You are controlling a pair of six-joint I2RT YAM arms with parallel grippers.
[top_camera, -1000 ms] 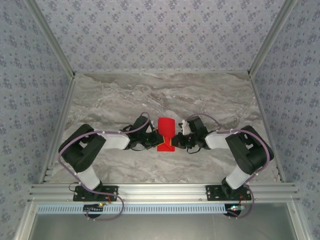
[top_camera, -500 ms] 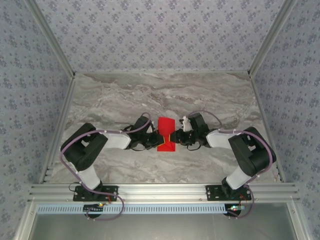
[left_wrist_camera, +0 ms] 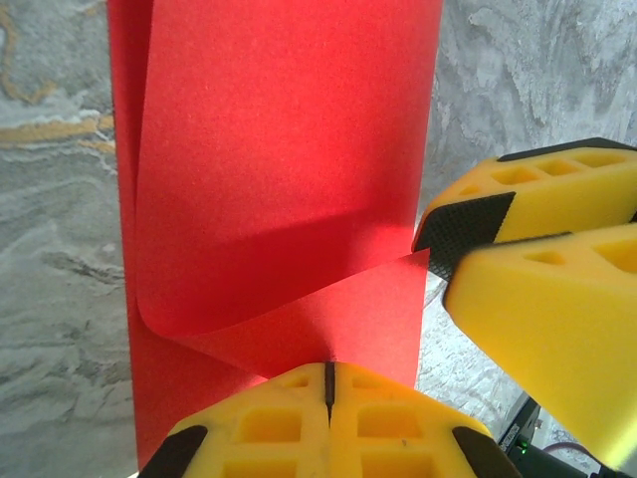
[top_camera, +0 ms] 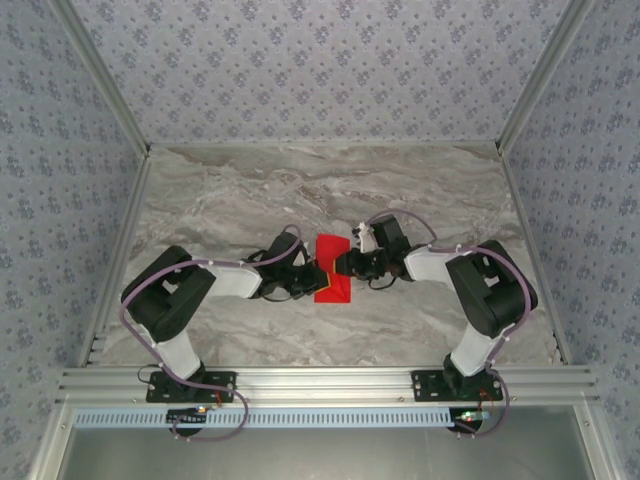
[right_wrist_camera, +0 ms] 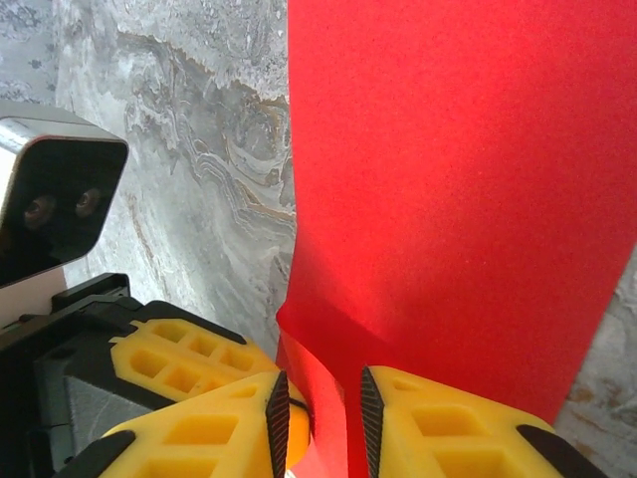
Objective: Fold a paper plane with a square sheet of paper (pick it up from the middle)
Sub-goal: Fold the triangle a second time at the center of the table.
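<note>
Red, thin, matte square sheet of paper (top_camera: 331, 250) lies partly folded at the middle of the grey marbled tabletop (top_camera: 440, 190), between two low, inward-reaching arms. The left gripper (left_wrist_camera: 328, 383) is clenched on its edge, where a flap curls up. The right gripper (right_wrist_camera: 320, 403) is released, jaws slightly parted around the opposite edge.

Our left pincer (left_wrist_camera: 328, 376), reaching in from 9 o'clock, pinches the thin bright red paper sheet (left_wrist_camera: 279, 169). Our right pincer (right_wrist_camera: 320, 400), from 3 o'clock, stands slightly parted.
</note>
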